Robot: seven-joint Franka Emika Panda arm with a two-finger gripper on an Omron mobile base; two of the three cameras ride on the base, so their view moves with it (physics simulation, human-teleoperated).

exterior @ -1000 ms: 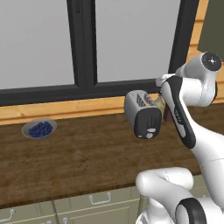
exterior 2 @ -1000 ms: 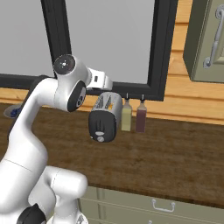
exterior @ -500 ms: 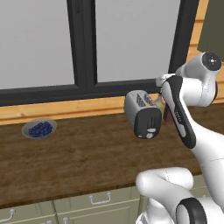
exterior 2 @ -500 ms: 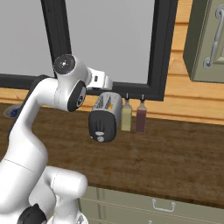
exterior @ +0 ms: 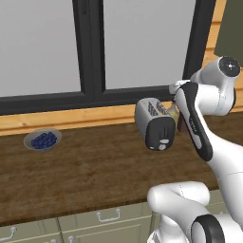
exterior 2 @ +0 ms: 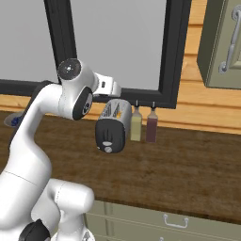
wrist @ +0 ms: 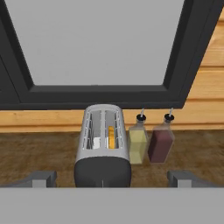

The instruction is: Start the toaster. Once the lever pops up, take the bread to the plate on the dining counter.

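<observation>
We had the gripper (wrist: 112, 178) spread wide and holding nothing, above the toaster (wrist: 103, 146) that stood on the wood counter (exterior: 85, 175) beside two bottles (wrist: 150, 140), with the bread (wrist: 111, 137) down in its right slot.

Berry bowl (exterior: 42, 140); two bottles (wrist: 148, 142)

No visible change since earlier.
</observation>
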